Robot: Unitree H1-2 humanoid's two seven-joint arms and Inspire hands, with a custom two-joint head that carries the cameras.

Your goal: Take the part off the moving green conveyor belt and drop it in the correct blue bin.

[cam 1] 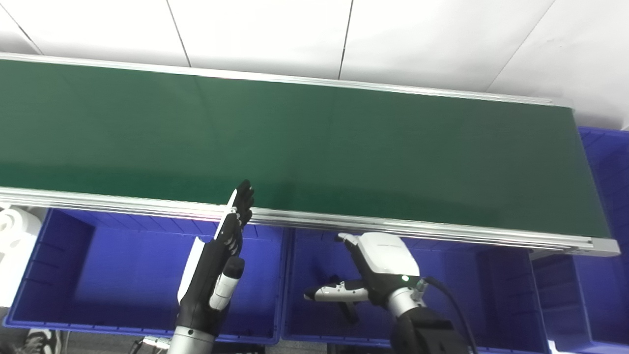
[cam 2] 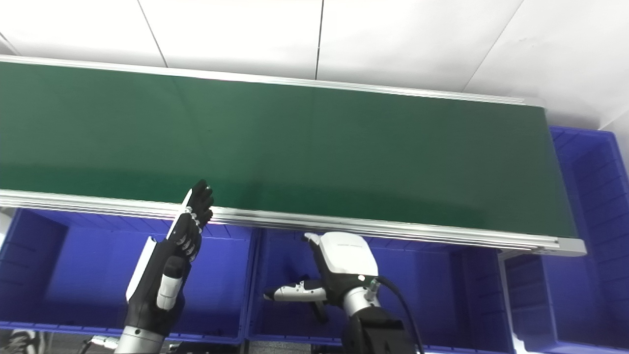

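The green conveyor belt (cam 1: 304, 142) runs across the view, and no part shows on it. Blue bins (cam 1: 123, 275) sit below its near rail. The left hand (cam 1: 216, 265) stands edge-up over one bin, fingers straight, holding nothing. The right hand (cam 1: 373, 270) hangs over the next bin (cam 1: 471, 295), fingers curled downward, thumb out; whether it holds anything cannot be told.

white wall (cam 1: 255, 29) of large panels runs behind everything, thin dark seams crossing it | white moulded packing piece (cam 1: 14, 246) sits at the far left edge, cut off by the frame | dark shoe with white pattern (cam 1: 37, 340) peeks in at the bottom left corner, mostly cropped
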